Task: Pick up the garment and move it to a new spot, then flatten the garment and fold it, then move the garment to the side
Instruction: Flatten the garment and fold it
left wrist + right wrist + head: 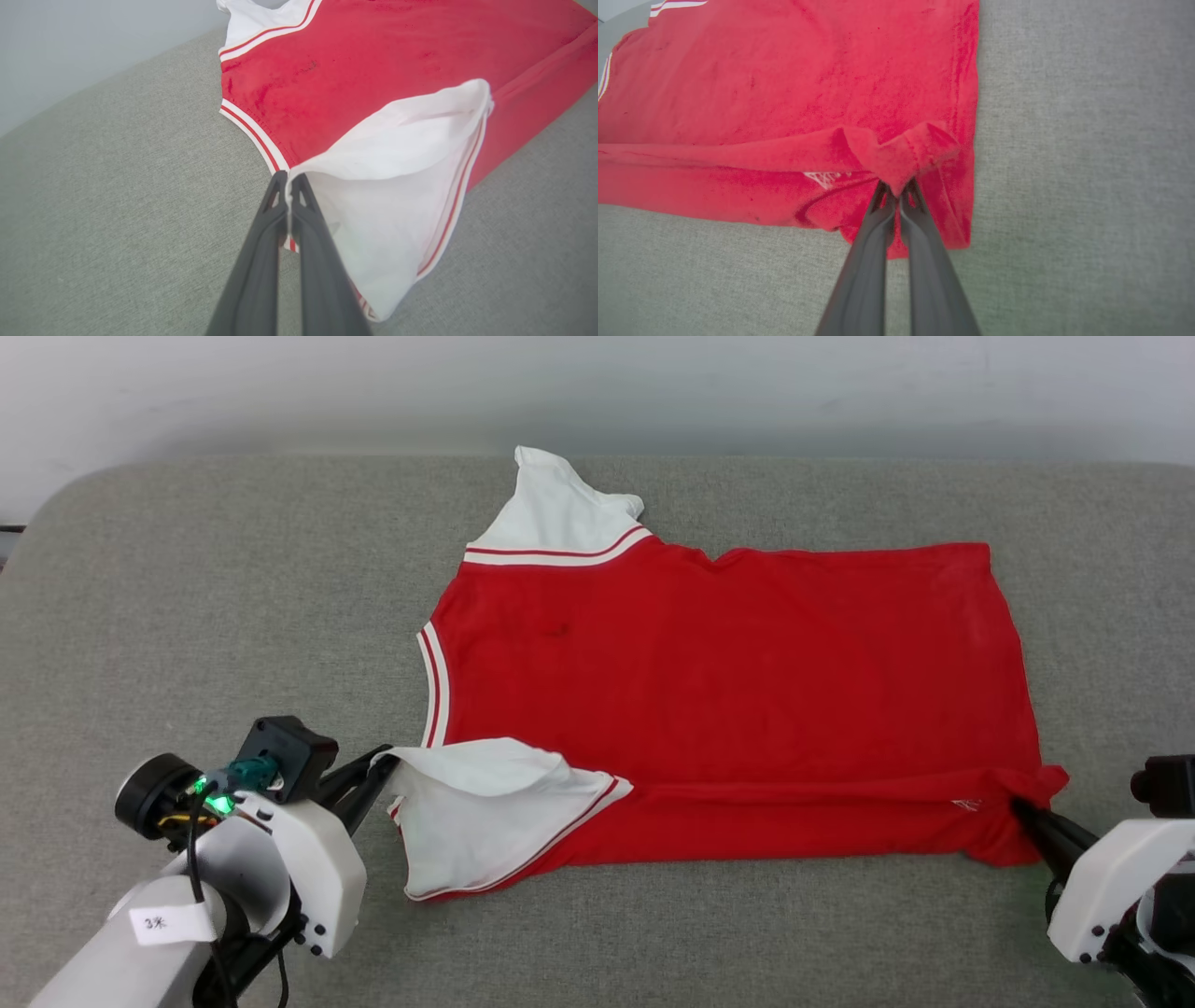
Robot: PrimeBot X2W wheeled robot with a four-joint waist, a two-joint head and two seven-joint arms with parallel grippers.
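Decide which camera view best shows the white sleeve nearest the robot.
The left wrist view: the sleeve is large there, lifted and pinched by the left tool. The head view shows it smaller, beside the left tool. The right wrist view shows the red shirt and its hem corner instead.

Broad grey woven-fabric padded surface (pixel 187 616) meets a plain pale wall (pixel 597 383).
The surface's far-left corner is rounded, its far edge runs straight along the foot of the wall, and soft, even light leaves a faint shadow band where the two meet.
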